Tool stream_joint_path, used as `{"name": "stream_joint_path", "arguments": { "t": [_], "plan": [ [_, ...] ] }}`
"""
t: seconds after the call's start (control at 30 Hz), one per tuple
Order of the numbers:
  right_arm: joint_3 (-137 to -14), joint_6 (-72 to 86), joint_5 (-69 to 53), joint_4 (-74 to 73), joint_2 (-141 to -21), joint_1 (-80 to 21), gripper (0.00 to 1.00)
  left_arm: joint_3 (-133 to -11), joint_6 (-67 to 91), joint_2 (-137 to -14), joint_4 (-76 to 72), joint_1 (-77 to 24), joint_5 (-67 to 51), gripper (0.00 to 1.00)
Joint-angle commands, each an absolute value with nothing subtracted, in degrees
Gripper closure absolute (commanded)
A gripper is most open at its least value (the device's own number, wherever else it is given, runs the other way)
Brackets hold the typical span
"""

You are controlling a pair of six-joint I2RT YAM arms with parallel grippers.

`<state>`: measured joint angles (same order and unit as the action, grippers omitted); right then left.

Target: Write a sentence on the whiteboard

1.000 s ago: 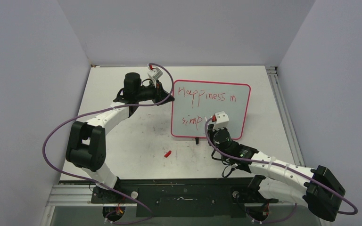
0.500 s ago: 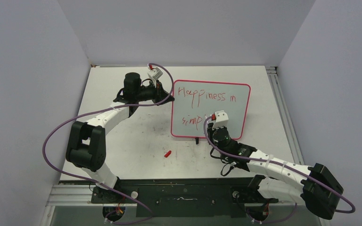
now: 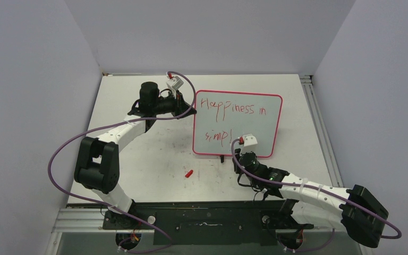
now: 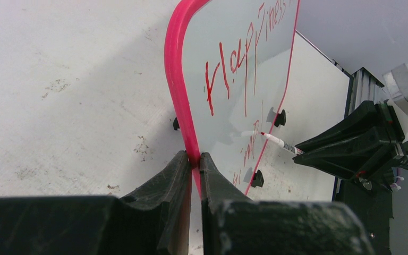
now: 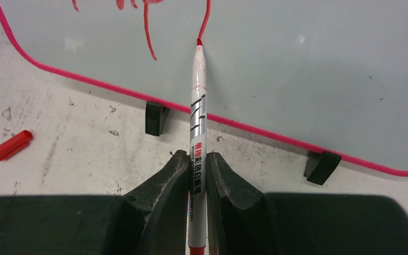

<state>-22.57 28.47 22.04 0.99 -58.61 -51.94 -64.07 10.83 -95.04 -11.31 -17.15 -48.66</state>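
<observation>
pinching whiteboard [image 3: 263,133] by pink left rim, left gripper [image 4: 194,159] closed tight; board on table [image 3: 154,154], right of centre: light, thin, stiff, probably slides. right gripper [image 5: 196,162] clamps marker [image 5: 197,106], tip on sentence [image 3: 228,109].

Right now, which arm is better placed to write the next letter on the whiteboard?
Right. The right hand is shut on the red marker, tip on the whiteboard where the sentence breaks off. The left hand is clamped on the whiteboard's rim, bracing it.

The sentence [image 3: 231,109] — second line's end hidden behind the right arm [image 3: 248,142]
</observation>
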Motion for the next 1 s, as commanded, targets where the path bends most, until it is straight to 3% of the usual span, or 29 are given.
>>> {"name": "stream_joint_path", "arguments": {
  "t": [0.0,0.33,0.97],
  "plan": [
    [-22.4,30.9,23.9,-1.6,-56.0,-54.5,0.95,-65.4,10.3,-91.7,-13.8,-16.9,-50.9,1.00],
    [-27.4,26.0,30.3,-3.5,-53.4,-54.7,0.95,-65.4,10.3,-91.8,-13.8,-16.9,-50.8,1.00],
    [-27.4,25.1,28.6,-1.1,-59.2,-52.0,0.95,-65.5,10.3,-92.0,-13.8,-16.9,-50.9,1.00]
  ]
}}
